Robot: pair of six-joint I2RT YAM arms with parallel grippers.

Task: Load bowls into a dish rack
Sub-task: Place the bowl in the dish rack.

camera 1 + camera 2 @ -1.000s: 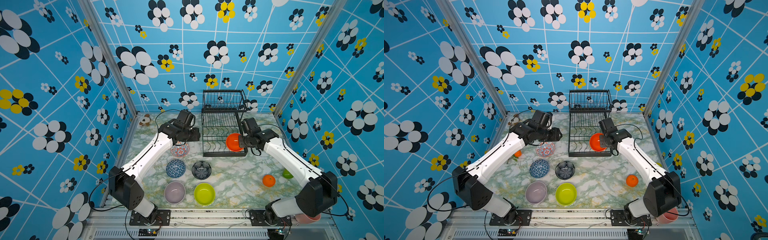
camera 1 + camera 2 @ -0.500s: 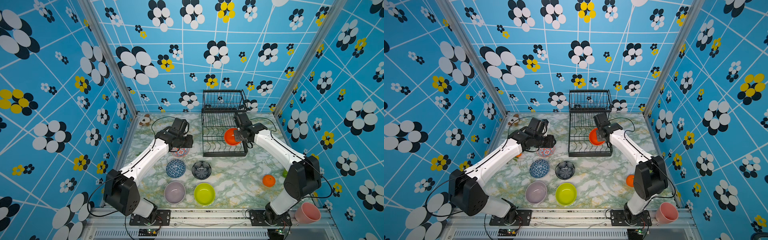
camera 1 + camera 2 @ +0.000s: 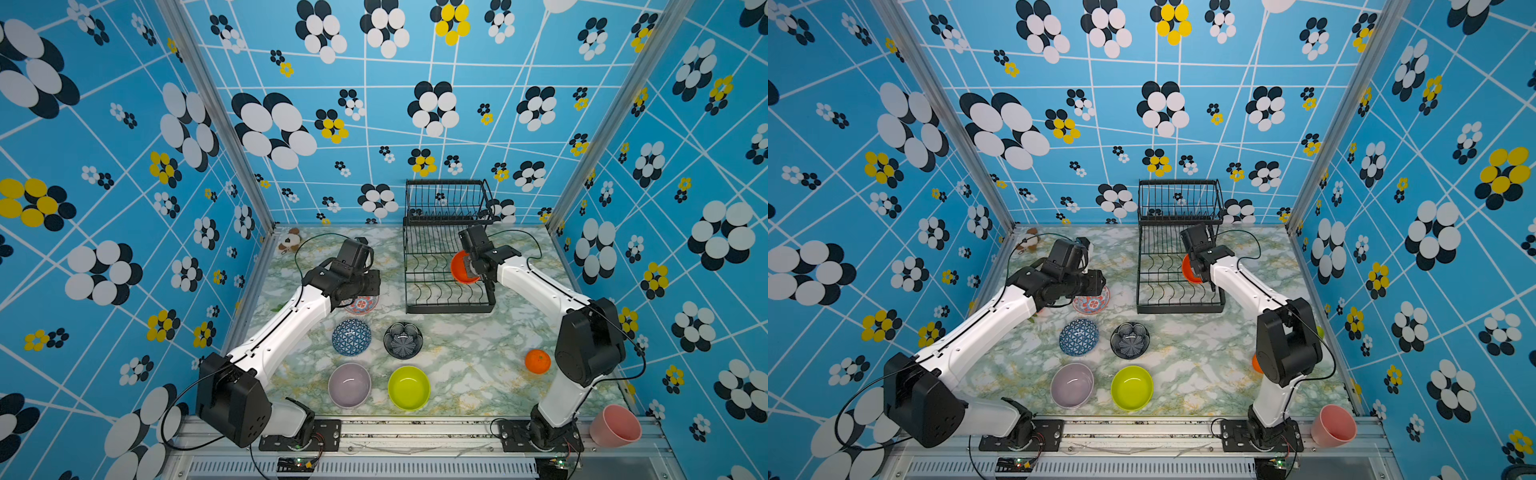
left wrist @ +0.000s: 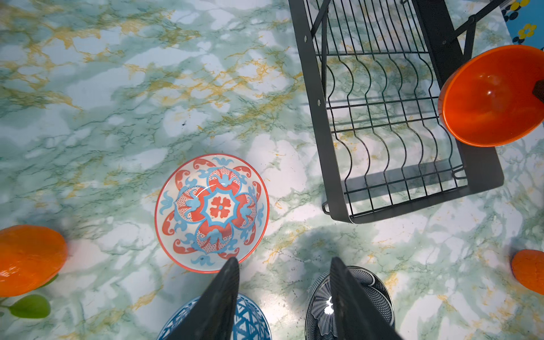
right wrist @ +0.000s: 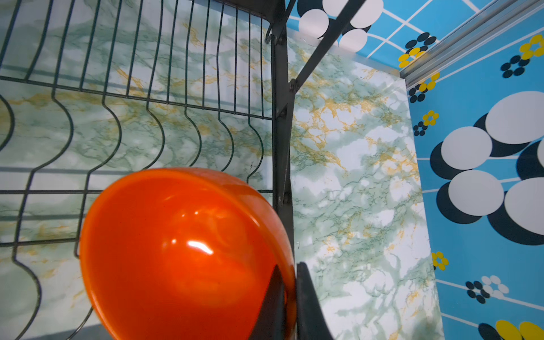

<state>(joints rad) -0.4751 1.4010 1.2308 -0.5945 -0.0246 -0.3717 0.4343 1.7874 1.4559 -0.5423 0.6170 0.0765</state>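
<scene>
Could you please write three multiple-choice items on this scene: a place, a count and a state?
1. Where is the orange bowl relative to the dish rack? A in its upper basket; B over its lower tray; C behind it.
2. How many bowls stand on the table? A three; B five; C six.
3. How is the left gripper? A open, empty; B shut on a bowl; C shut, empty.
Answers: 1 B, the right gripper holds its rim there, tray wires beneath; 2 B, floral, blue geometric, black, lilac, lime-green; 3 A, its fingers stand apart, nothing between.
</scene>
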